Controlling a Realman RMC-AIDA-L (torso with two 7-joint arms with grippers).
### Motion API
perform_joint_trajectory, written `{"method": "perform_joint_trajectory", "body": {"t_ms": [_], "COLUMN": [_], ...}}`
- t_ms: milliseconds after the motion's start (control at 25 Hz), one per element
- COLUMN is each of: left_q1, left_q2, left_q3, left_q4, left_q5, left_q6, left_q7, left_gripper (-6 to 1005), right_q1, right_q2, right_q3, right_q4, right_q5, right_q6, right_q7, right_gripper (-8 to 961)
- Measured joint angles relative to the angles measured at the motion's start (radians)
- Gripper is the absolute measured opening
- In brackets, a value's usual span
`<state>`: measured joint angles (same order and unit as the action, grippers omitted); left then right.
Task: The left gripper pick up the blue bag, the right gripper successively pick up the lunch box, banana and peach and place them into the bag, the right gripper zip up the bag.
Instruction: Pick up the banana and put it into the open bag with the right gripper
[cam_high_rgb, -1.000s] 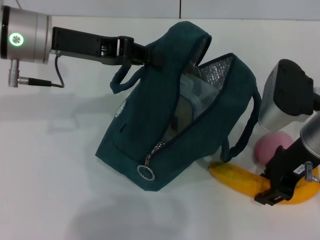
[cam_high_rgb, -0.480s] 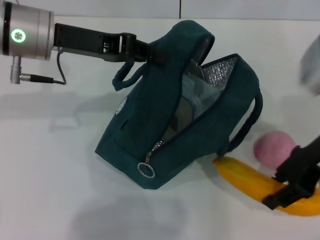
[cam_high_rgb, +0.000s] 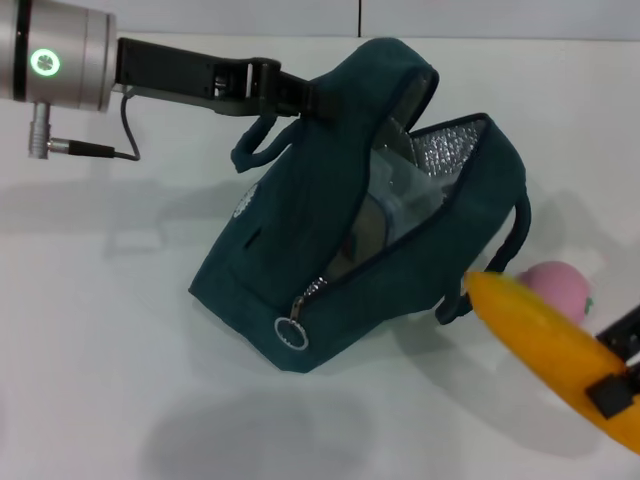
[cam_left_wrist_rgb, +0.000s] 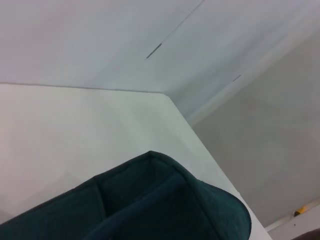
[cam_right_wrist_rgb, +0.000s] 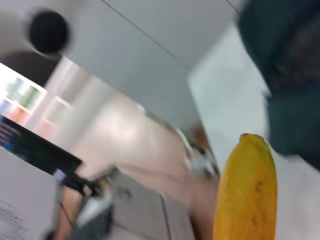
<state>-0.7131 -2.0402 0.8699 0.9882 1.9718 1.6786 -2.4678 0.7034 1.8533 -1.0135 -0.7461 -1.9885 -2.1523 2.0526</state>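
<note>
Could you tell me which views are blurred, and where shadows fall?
Right wrist view: motion-smeared, only the banana reads clearly. Head view: sharp, with a soft shadow on the table beneath the blue bag. Left wrist view: fairly sharp, evenly lit.

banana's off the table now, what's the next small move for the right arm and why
Probably carry the banana up and toward the bag's open mouth. The right gripper grips its far end, its free tip sits beside the blue bag, below the opening, which the left gripper holds up. The peach waits on the table.

Banana (cam_high_rgb: 555, 345) now lifted off the table, in right end effector (cam_high_rgb: 618, 375).
</note>
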Motion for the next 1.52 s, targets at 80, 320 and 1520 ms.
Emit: {"method": "perform_joint_trajectory", "body": {"t_ms": [80,320,1520], "left_q1": [-0.005,-0.022,-0.047], "left_q2": [-0.001,-0.001,0.009], "left_q3": [0.0,-0.002,0.005], "left_q4": [-0.007,-0.053,-0.051], "left_q5": [0.002,0.005,-0.007], "left_q6": [-0.007,-0.013,-0.002], "left_q7": [0.005,0.025,0.005], "left_gripper": [77,77,78], "right_q1": [-0.001,-0.049,-0.071], "right_q2": [-0.006,0.029,0.166], "right_q3": [0.009,0.022,-0.118], "right_q4": [0.041,0.094,0.209], "right_q5": [0.06,0.329,0.532], "right_q6": [0.0,0.001,0.337], "right_q7": [-0.053,-0.23,-1.143], "right_gripper": [410,411,418]}}
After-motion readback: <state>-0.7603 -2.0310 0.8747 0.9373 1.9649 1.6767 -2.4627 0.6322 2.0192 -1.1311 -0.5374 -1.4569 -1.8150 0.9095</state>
